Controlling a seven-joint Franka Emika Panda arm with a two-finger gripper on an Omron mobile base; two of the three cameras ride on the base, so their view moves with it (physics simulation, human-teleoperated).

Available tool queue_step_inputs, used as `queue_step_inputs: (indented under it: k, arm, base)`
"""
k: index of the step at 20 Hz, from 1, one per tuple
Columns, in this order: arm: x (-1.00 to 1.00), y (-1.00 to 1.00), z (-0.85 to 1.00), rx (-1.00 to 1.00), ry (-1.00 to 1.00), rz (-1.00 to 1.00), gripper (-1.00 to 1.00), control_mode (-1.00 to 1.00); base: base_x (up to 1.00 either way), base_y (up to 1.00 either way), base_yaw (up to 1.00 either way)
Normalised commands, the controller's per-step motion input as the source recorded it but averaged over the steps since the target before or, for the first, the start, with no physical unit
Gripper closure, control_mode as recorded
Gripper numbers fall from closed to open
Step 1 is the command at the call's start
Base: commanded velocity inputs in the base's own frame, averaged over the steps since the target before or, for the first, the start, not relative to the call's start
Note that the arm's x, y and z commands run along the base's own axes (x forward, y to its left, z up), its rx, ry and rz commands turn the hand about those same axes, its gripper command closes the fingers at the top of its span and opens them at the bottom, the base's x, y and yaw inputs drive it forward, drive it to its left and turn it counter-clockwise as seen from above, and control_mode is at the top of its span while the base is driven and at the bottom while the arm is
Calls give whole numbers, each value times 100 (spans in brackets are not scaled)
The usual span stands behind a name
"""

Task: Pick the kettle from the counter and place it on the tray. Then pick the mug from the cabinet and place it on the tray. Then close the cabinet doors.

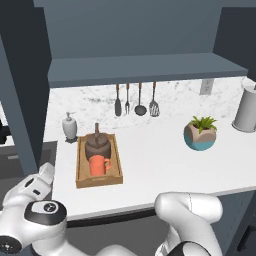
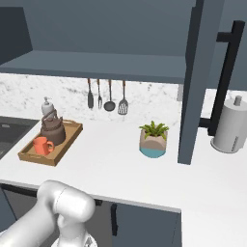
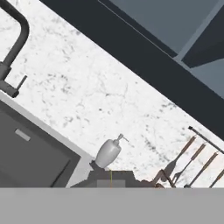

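Kettle (image 1: 97, 144) and mug (image 1: 98, 165) both sit in the tray (image 1: 118, 161) on the counter (image 1: 160, 160), mug in front of the kettle. Cabinet (image 1: 145, 68) open, right door (image 2: 193, 82) swung out. Gripper fully closed, nothing in it. Soap dispenser (image 3: 108, 152) just behind the tray.

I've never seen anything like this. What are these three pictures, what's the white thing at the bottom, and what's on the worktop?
The white shape is a robot arm in a simulated kitchen. Two pictures come from cameras riding behind it, left and right; the third looks out from its hand, tilted, at the backsplash, a sink and a soap dispenser. Its claw is shut and holds nothing that I can see. On the white counter a wooden tray carries a dark kettle and an orange mug. Nearby stand a potted plant and a grey canister. Utensils hang above. The cabinet doors are open.
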Motion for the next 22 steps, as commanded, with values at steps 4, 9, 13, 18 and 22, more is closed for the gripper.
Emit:
queue_step_inputs:
  k: [4, 9, 13, 18, 22]
  arm:
    - [0, 12, 1, -26, -13, 0, 100, -100]
    - [0, 18, 28, -18, -7, -7, 100, -100]
    - [10, 26, 40, -18, -1, -17, 100, -100]
    - [17, 38, 3, -24, -7, -20, 100, -100]
    - [19, 41, -6, -29, -18, -22, 100, -100]
  base:
    - [0, 0, 0]
    - [0, 0, 0]
    - [0, 0, 0]
    - [0, 0, 0]
    - [0, 0, 0]
